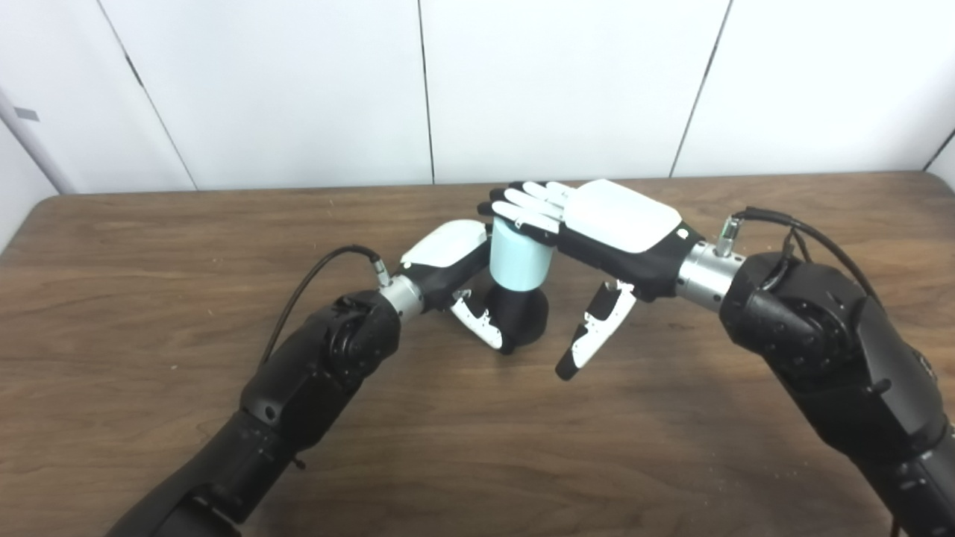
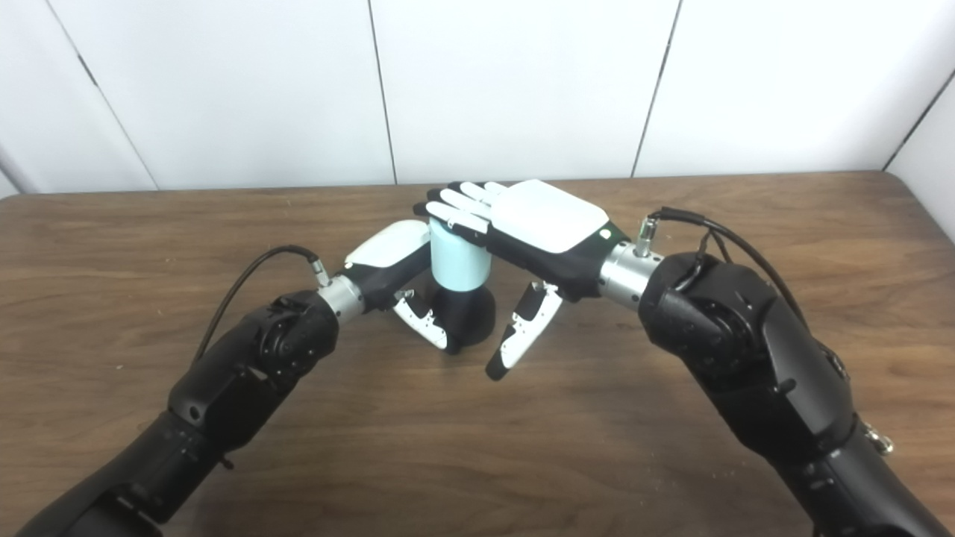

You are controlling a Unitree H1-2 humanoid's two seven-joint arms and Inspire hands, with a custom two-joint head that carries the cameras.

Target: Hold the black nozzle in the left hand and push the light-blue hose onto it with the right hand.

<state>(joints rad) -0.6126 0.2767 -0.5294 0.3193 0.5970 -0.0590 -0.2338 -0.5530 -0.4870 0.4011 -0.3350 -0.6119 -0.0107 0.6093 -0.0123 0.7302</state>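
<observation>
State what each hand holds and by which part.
Left hand grips the black nozzle around its base. Right hand lies flat on top of the light-blue hose, pressing, not gripping.

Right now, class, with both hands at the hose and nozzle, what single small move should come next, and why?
Probably a short downward press by the right hand. Its fingers lie flat across the top of the light-blue hose, which already stands upright on the black nozzle, while the left hand wraps the nozzle on the table. How deep the hose is seated cannot be told.

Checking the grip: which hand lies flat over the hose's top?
The right hand, fingers flat over the light-blue hose; the left hand wraps the black nozzle.
</observation>
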